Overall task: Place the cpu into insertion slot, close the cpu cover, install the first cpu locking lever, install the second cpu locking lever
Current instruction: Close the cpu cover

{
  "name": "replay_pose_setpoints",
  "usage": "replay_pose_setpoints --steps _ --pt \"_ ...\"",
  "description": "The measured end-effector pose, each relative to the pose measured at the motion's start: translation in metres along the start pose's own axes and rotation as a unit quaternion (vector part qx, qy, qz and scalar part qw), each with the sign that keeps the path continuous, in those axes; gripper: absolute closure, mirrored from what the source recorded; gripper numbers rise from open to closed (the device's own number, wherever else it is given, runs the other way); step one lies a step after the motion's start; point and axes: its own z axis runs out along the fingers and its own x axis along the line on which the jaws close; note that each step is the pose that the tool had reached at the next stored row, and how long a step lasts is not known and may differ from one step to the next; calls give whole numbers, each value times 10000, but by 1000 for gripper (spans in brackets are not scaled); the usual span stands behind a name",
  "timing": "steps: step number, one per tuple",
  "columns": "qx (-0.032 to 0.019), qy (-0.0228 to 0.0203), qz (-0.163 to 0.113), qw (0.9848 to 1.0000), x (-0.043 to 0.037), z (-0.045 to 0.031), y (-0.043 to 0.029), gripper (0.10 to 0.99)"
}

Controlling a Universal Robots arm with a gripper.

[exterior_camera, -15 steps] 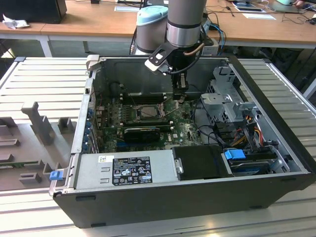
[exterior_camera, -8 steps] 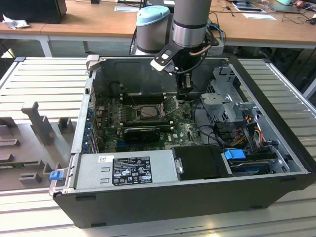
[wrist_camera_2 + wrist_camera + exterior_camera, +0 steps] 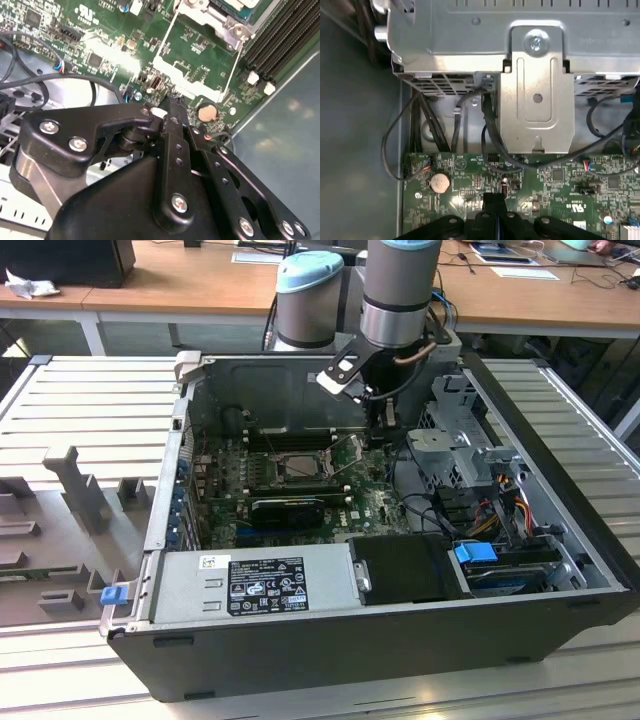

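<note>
Reads as the cover-closing stage. Shows the small flat square cpu with its pale silver-grey metal top (image 3: 300, 468) already lying in the square dark insertion slot with black rim (image 3: 300, 483), beside the thin grey metal cpu cover with its large square window (image 3: 202, 17), still raised open toward the hand. Finds the black, bolt-studded linkage hand (image 3: 172, 105) low inside the open dark steel computer case (image 3: 330, 650), just beside the socket toward the exterior view's right, fingers pressed together on nothing, tip close above the glossy green circuit board (image 3: 110, 30) near a round pale coin cell (image 3: 207, 112). Cannot tell contact with the thin pale wire rod (image 3: 233, 67) beside the frame, probably a locking lever. Calls, by this reading, for a fine, steady push to swing the open cover down over the socket, clear of the limp black rubbery cables (image 3: 490, 130) and the stamped, folded grey sheet-metal cage (image 3: 535, 100). Rests everything on a ribbed grey metal counter (image 3: 90, 400).
</note>
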Motion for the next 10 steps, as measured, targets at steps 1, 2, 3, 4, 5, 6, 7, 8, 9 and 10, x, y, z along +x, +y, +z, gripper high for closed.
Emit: replay_pose_setpoints --steps 1,2,3,4,5,6,7,8,9,10 --pt "71 0 0 10000 -1 1 0 980" --pt "163 3 0 9999 0 1 0 980" --pt "294 10 1 9996 0 2 -1 980" --pt "322 13 1 9995 0 2 -2 980" --pt "322 13 1 9995 0 1 -8 980" --pt "322 13 1 9995 0 1 -17 980" --pt "322 14 0 9995 0 0 -24 980" --pt "322 14 1 9995 0 0 -33 980" --pt "322 14 1 9995 0 0 -41 980" --pt "322 15 1 9995 0 1 -53 980"
